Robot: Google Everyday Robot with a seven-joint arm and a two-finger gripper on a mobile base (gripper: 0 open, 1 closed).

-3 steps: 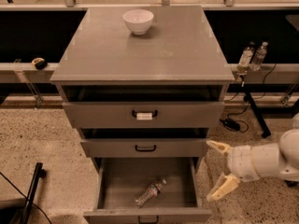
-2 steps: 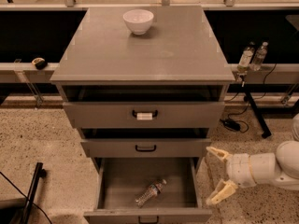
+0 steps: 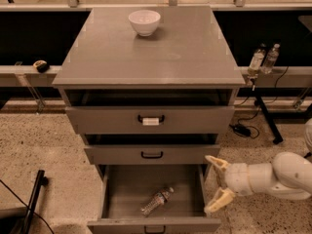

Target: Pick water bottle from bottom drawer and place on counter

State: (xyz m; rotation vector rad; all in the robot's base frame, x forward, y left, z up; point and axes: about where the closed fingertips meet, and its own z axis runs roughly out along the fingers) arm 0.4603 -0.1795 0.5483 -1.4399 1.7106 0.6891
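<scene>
The water bottle (image 3: 157,201) lies on its side, slanted, on the floor of the bottom drawer (image 3: 112,194), which is pulled open. My gripper (image 3: 215,185) is open and empty, just outside the drawer's right wall, to the right of the bottle and about level with the drawer's rim. Its two pale fingers (image 3: 218,201) point left toward the drawer. The counter (image 3: 195,48) is the broad grey top of the cabinet, well above the gripper.
A white bowl (image 3: 144,22) stands at the back of the counter. The middle drawer (image 3: 152,154) and upper drawer (image 3: 150,120) stand slightly out. Two small bottles (image 3: 263,58) sit on a ledge to the right. A dark stand leg (image 3: 34,196) crosses the floor at left.
My arm has drifted slightly lower and a little to the left toward the drawer's right side. The fingers have stayed spread. The bottle has not moved.
</scene>
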